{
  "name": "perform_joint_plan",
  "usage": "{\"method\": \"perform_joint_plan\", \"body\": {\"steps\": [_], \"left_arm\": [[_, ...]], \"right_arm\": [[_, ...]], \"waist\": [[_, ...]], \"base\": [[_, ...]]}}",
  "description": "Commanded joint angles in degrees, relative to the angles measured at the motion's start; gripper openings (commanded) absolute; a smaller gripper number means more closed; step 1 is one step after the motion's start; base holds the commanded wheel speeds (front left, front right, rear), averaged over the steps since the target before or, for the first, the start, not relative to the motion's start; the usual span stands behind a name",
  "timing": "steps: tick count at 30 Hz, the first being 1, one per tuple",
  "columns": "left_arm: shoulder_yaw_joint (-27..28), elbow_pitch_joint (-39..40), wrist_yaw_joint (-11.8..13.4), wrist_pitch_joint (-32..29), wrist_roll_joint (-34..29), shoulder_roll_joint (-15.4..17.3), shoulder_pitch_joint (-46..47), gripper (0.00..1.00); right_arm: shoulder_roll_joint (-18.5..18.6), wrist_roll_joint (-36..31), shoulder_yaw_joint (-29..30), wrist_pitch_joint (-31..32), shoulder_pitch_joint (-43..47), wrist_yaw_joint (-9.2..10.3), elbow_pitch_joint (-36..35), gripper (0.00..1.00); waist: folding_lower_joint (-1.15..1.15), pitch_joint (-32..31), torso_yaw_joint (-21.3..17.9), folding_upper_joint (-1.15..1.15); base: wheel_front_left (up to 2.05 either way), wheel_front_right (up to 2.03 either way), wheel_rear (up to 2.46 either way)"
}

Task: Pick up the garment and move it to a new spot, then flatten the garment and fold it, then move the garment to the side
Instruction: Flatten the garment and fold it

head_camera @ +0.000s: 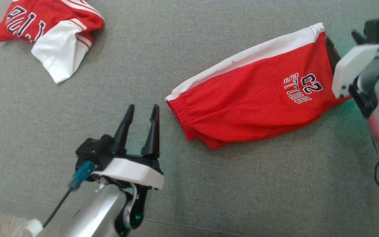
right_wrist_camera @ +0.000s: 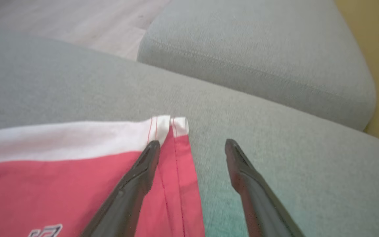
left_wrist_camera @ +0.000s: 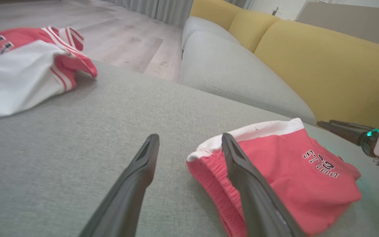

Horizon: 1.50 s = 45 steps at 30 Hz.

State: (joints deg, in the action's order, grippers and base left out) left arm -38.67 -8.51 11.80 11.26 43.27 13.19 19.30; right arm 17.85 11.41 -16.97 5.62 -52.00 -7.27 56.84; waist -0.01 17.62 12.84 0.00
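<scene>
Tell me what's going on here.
A two-armed robot is working on red shorts, which lie on a grey cushion and look folded in half. Both grippers are open and hold nothing: the left gripper by the waistband end, the right gripper at the leg hem. Another red-and-white garment lies crumpled at the cushion's far left corner.

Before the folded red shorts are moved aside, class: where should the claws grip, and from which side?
Probably their two short ends: left claw, open, from the gathered waistband end beside it; right claw, open, from the hem edge it straddles. The red shorts lie long and flat, so end grips should keep the fold.
</scene>
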Motion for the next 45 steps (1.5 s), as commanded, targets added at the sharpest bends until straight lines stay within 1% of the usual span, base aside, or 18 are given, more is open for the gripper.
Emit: {"method": "perform_joint_plan", "body": {"steps": [1,6,10,13,14,15,16,18,19,23,26,27,30,32,36,39,42,45], "left_arm": [[2.8,3.3,1.0,0.7,-0.7,2.2,0.0,1.00],[4.0,7.5,3.6,0.5,-1.6,4.9,-2.0,1.00],[5.1,9.2,5.1,0.7,-1.8,6.0,-3.1,1.00],[5.7,10.0,5.7,0.9,-1.8,6.5,-3.6,1.00],[5.8,10.1,5.8,0.9,-1.9,6.7,-3.7,1.00],[5.9,10.2,5.9,1.0,-1.9,6.8,-3.8,1.00],[6.0,10.4,6.0,1.0,-1.9,6.9,-3.8,1.00],[6.3,10.6,6.3,1.1,-2.0,7.2,-3.9,1.00],[6.4,10.8,6.4,1.2,-2.1,7.4,-3.9,1.00],[6.7,11.1,6.4,1.4,-2.3,7.8,-3.8,1.00],[7.0,10.9,6.3,1.8,-2.6,8.2,-4.0,1.00],[7.0,10.9,6.3,1.8,-2.6,8.2,-4.0,1.00],[7.1,10.6,6.3,2.0,-2.8,8.6,-4.5,1.00],[6.8,10.5,5.7,2.1,-3.0,9.0,-4.9,1.00],[6.7,10.3,5.3,2.3,-3.0,9.8,-6.4,1.00],[7.1,10.4,5.5,2.5,-2.7,10.2,-7.8,1.00],[7.2,10.1,5.6,2.6,-2.4,10.5,-8.8,1.00],[7.1,10.2,5.7,2.6,-2.4,10.6,-9.4,1.00]], "right_arm": [[0.7,2.0,-2.2,1.6,1.3,-0.22,-0.9,1.00],[3.1,8.0,-6.1,8.1,3.1,-0.22,-1.2,1.00],[4.4,12.6,-7.6,12.7,4.1,-0.22,-1.8,1.00],[4.6,16.1,-8.0,15.2,5.0,-0.22,-2.7,1.00],[4.7,17.0,-8.3,15.8,5.3,-0.22,-3.2,0.83],[5.0,17.7,-8.7,16.2,5.5,-0.22,-3.7,0.55],[5.2,18.3,-9.1,16.5,5.8,-0.22,-4.2,0.39],[5.3,19.0,-9.7,16.2,6.0,-0.22,-5.3,0.02],[5.4,19.3,-9.9,15.7,6.1,-0.22,-5.8,0.00],[5.0,19.9,-9.2,12.5,6.1,-0.22,-6.9,0.00],[4.4,20.2,-8.4,9.7,7.1,-0.22,-7.6,0.00],[4.4,20.2,-8.4,9.7,7.1,-0.22,-7.6,0.00],[4.0,20.5,-7.6,7.3,8.9,-0.22,-8.4,0.00],[3.6,20.5,-6.8,5.9,10.7,-0.22,-8.9,0.00],[2.0,20.0,-3.9,3.3,14.8,-0.22,-10.0,0.00],[0.6,18.8,-1.2,1.5,17.8,-0.22,-11.1,0.00],[-0.9,17.6,1.5,0.7,20.5,-0.22,-12.5,0.00],[-2.1,16.4,4.2,0.8,22.7,-0.22,-13.8,0.00]], "waist": [[0.01,-0.6,0.5,0.00],[0.01,-0.3,1.3,0.00],[0.01,0.1,1.7,0.00],[0.01,0.1,1.9,0.00],[0.01,0.1,1.9,0.00],[0.01,0.0,1.9,0.00],[0.01,-0.1,1.8,0.00],[0.01,-0.4,1.4,0.00],[0.01,-0.6,1.1,0.00],[0.01,-1.7,-0.6,0.00],[0.01,-3.3,-2.6,0.00],[0.01,-3.3,-2.6,0.00],[0.01,-5.0,-5.1,0.00],[0.01,-6.2,-7.1,0.00],[0.01,-8.3,-11.1,0.00],[0.01,-9.4,-14.0,0.00],[0.01,-9.9,-16.0,0.00],[0.01,-10.1,-16.9,0.00]], "base": [[0.00,0.00,0.00],[0.00,0.00,0.00],[0.00,0.00,0.00],[0.00,0.00,0.00],[0.00,0.00,0.00],[0.00,0.00,0.00],[0.00,0.00,0.00],[0.00,0.00,0.00],[0.00,0.00,0.00],[0.00,0.00,0.00],[0.00,0.00,0.00],[0.00,0.00,0.00],[0.00,0.00,0.00],[0.00,0.00,0.00],[0.00,0.00,0.00],[0.00,0.00,0.00],[0.00,0.00,0.00],[0.00,0.00,0.00]]}}
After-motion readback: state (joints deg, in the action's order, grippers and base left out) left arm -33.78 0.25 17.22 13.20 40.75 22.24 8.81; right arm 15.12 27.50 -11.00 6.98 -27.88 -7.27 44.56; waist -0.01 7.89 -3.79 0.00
